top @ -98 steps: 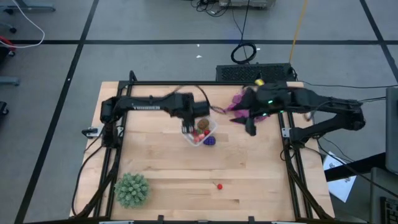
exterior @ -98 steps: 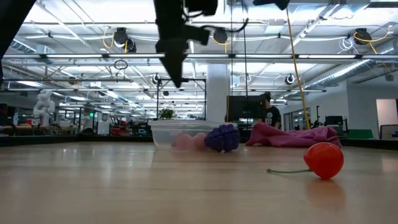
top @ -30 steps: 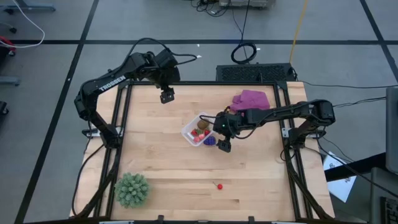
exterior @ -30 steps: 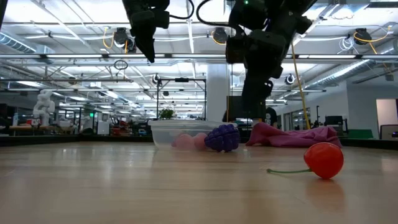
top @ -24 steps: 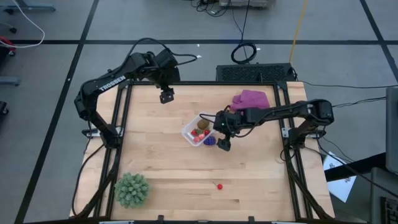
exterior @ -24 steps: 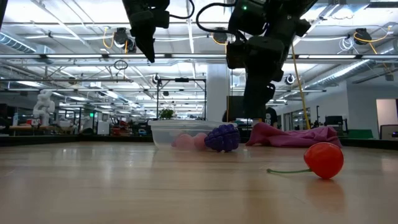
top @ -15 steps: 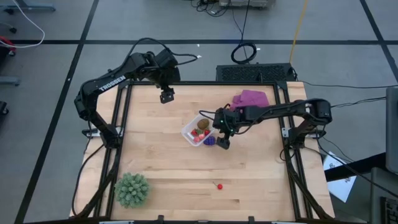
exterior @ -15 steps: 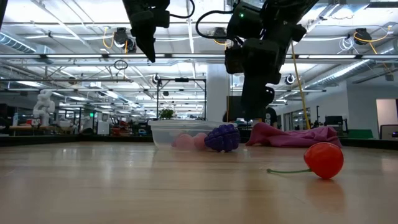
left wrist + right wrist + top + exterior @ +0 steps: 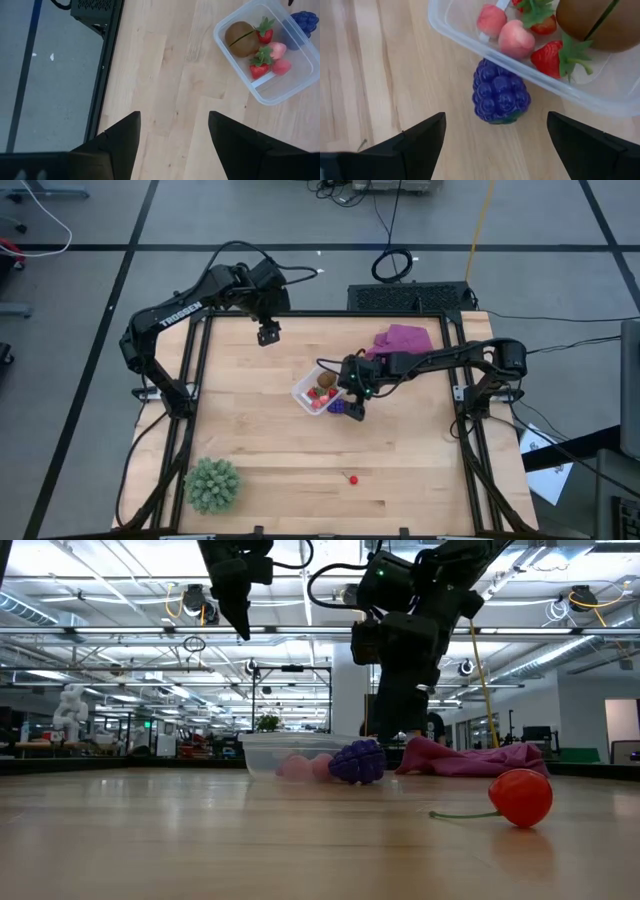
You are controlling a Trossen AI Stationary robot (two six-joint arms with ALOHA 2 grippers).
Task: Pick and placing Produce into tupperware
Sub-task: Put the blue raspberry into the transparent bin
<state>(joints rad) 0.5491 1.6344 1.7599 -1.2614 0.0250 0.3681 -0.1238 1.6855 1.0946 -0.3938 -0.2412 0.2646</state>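
I had the right gripper [image 9: 492,132] above the grapes [image 9: 499,95], its fingers spread wide and holding nothing; the grapes lay on the table [image 9: 420,460] touching the tub's [image 9: 303,394] outer wall. From above, that gripper hid at most a small part of the grapes. The tub held a kiwi [image 9: 239,39], strawberries and pink pieces, a cherry [image 9: 353,477] lay well apart, and the left gripper [image 9: 172,132] waited parted and empty near the table's far edge.
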